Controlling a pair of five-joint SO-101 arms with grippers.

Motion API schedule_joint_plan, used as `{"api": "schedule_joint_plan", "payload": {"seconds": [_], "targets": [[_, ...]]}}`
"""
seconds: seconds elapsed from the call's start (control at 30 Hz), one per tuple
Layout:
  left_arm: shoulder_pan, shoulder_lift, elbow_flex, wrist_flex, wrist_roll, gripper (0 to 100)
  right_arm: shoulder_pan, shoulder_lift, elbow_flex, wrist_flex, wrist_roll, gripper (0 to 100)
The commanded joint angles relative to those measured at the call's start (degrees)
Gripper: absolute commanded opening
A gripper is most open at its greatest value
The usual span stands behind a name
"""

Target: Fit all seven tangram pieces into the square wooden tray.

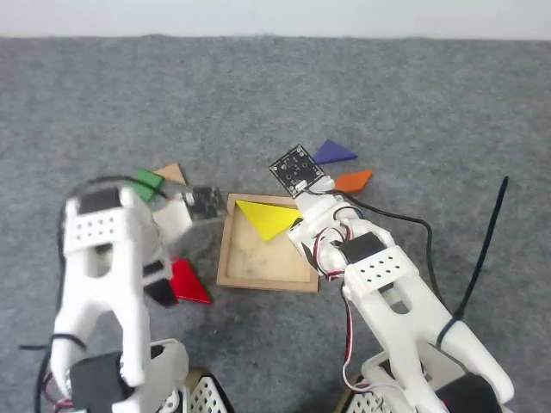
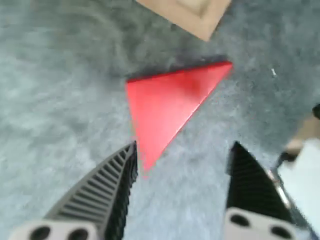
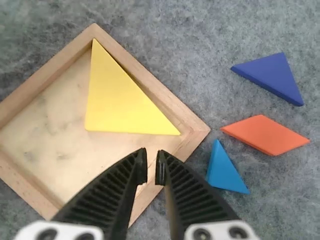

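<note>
A yellow triangle (image 1: pixel 269 218) lies along the upper wall of the square wooden tray (image 1: pixel 225 258) at the frame's centre, with the right gripper (image 3: pixel 151 160) poised above the tray, its jaws all but closed on nothing. Just left of the tray, the left gripper (image 2: pixel 185 150) hangs wide open over a red triangle (image 2: pixel 170 102) on the grey carpet (image 1: pixel 430 103).

The square wooden tray (image 1: pixel 225 251) (image 3: pixel 165 102) lies flat on the grey carpet. It holds one large yellow triangle (image 1: pixel 269 219) (image 3: pixel 120 102), lying flat with its long edge against one wall. A red triangle (image 1: pixel 188 282) (image 2: pixel 170 102) lies just beside the tray's near left corner. A green piece (image 1: pixel 148 183) and a tan triangle (image 1: pixel 172 173) sit together farther left. On the opposite side lie a dark blue triangle (image 1: pixel 333 153) (image 3: pixel 272 76), an orange parallelogram (image 1: pixel 354 180) (image 3: pixel 264 134) and a small light blue triangle (image 3: pixel 223 169), near each other but apart.
</note>
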Motion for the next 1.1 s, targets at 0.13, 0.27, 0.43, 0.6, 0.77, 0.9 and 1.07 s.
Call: {"api": "schedule_joint_plan", "payload": {"seconds": [0.13,0.27,0.43,0.6,0.77,0.9,1.07], "targets": [[2.55,3.08,7.87,-13.63,-0.7,33,1.1,-3.03,-1.32,-0.92,0.62,4.5],[2.64,6.42,5.23,-18.2,2.99,33,1.1,-3.03,-1.32,-0.92,0.62,4.5],[2.29,11.43,0.31,-24.35,12.22,33,1.19,-3.03,-1.32,-0.92,0.62,4.5],[2.11,17.05,-6.11,-27.34,24.62,33,1.19,-3.03,-1.32,-0.92,0.62,4.5],[0.0,21.27,-12.09,-28.04,31.47,32,1.8,-3.03,-1.32,-0.92,0.53,4.5],[-3.16,24.62,-16.4,-27.78,34.81,31,2.86,-4.09,-1.41,-0.92,0.35,4.5],[-5.63,23.91,-18.59,-21.1,39.38,31,2.95,-8.84,0.35,-0.13,0.53,4.5]]}}
